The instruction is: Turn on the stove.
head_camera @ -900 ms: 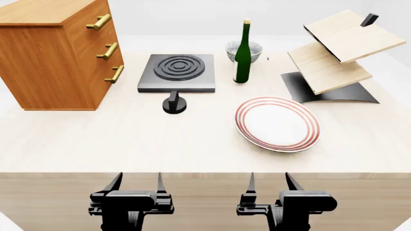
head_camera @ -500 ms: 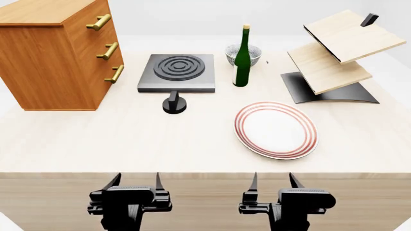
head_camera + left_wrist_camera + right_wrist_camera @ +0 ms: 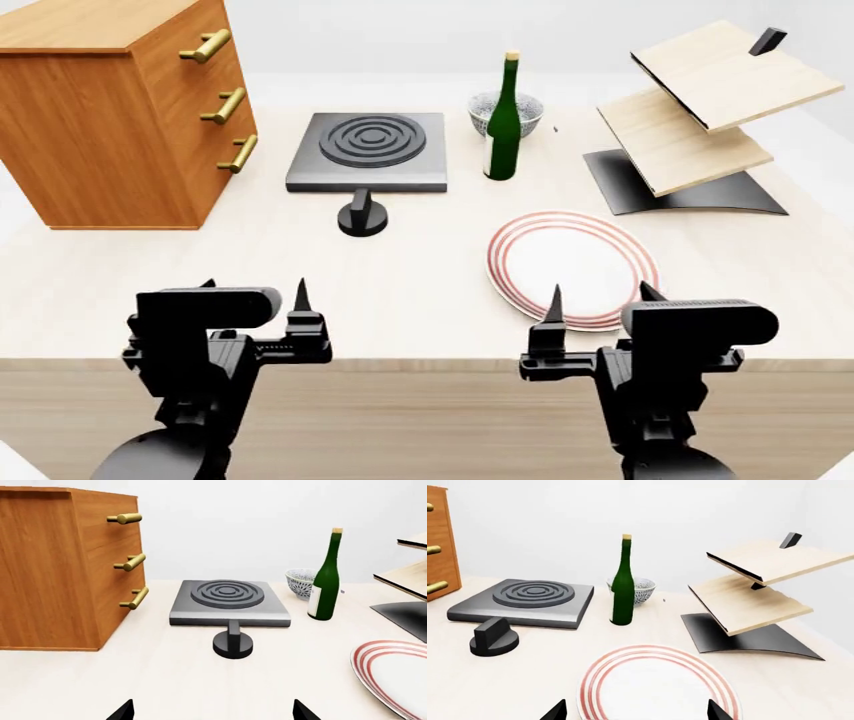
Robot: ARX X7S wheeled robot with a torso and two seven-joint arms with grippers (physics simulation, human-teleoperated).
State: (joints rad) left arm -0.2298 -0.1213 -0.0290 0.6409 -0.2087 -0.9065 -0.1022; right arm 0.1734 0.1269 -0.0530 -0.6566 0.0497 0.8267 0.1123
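Observation:
The stove [image 3: 370, 152] is a dark grey square slab with a ringed dark burner [image 3: 372, 139], far centre-left on the table. Its black round knob [image 3: 363, 217] stands just in front of it. Both show in the left wrist view, stove [image 3: 230, 604] and knob [image 3: 233, 643], and in the right wrist view, stove [image 3: 524, 601] and knob [image 3: 494, 636]. My left gripper [image 3: 254, 292] is open and empty over the near table edge, well short of the knob. My right gripper [image 3: 602, 300] is open and empty over the near rim of the plate.
A wooden drawer chest [image 3: 114, 110] stands left of the stove. A green bottle [image 3: 503, 118] and a patterned bowl [image 3: 507, 111] stand right of it. A red-striped white plate [image 3: 574, 268] lies front right. A tilted wooden shelf rack [image 3: 694, 120] stands far right.
Both grippers have risen and moved forward over the table's near edge. The plate, which was settling earlier, now lies still. The stove and knob have not moved.

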